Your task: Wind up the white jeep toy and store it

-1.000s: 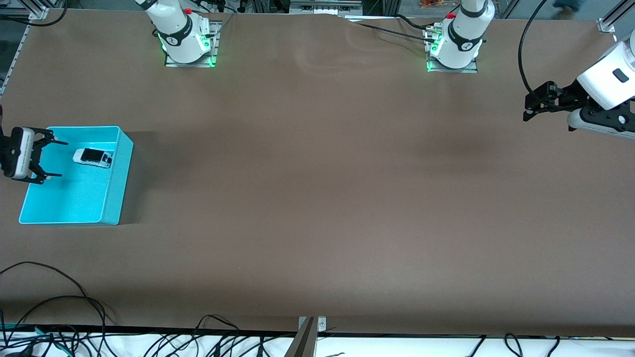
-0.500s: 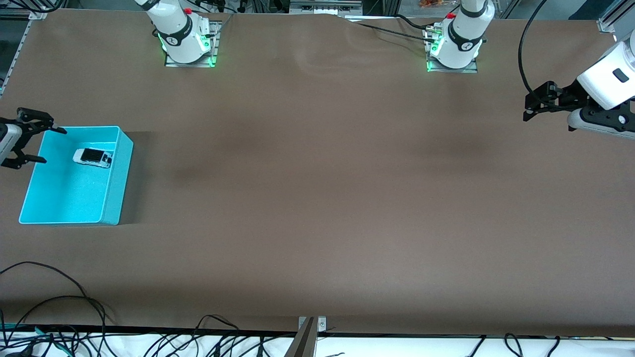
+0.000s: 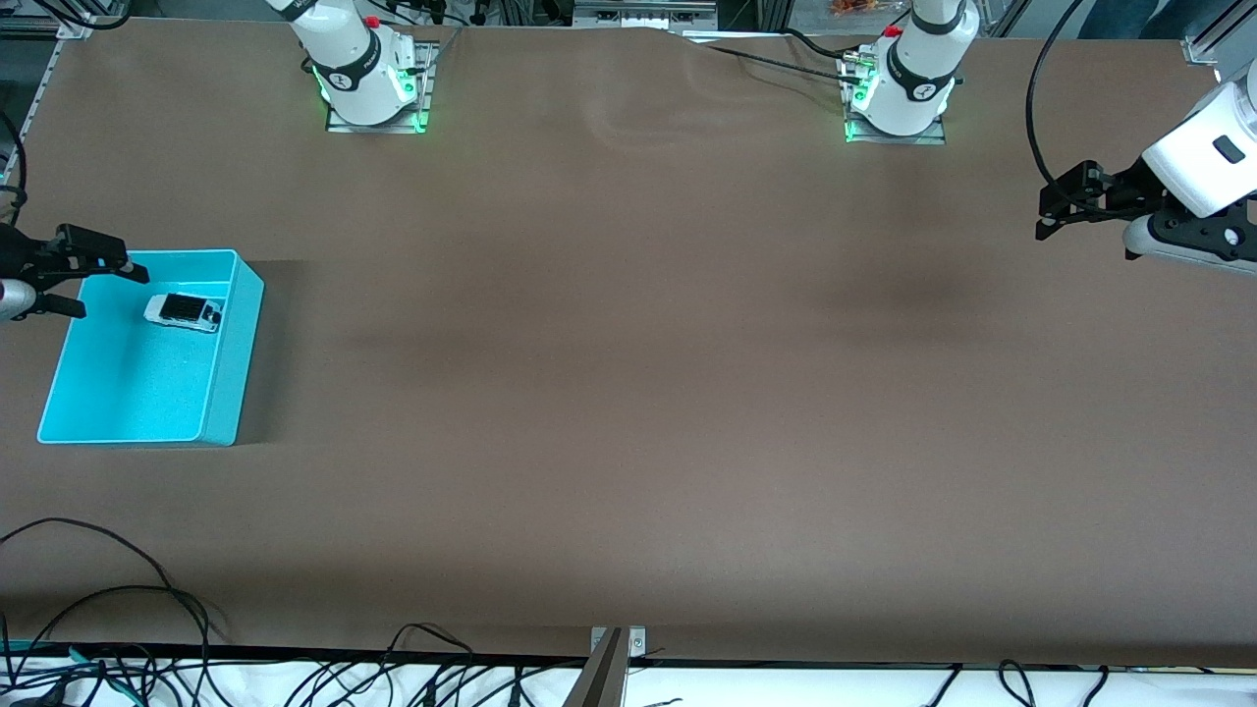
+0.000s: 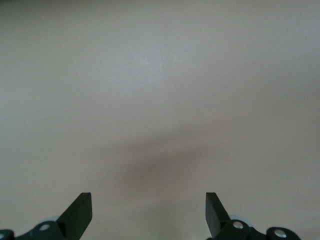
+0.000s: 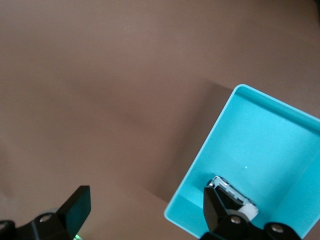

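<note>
The white jeep toy, white with a black roof, lies inside the turquoise bin at the right arm's end of the table. It also shows in the right wrist view, partly hidden by a finger, in the bin. My right gripper is open and empty, up in the air over the bin's outer edge; in its own wrist view the jaws stand wide apart. My left gripper is open and empty over bare table at the left arm's end, as its wrist view shows.
The brown table spreads between the arms. Cables lie along the edge nearest the front camera. The two arm bases stand at the edge farthest from it.
My right gripper has pulled away from over the bin's inside to its outer edge and turned. The jeep stays in the bin. The left arm has not moved.
</note>
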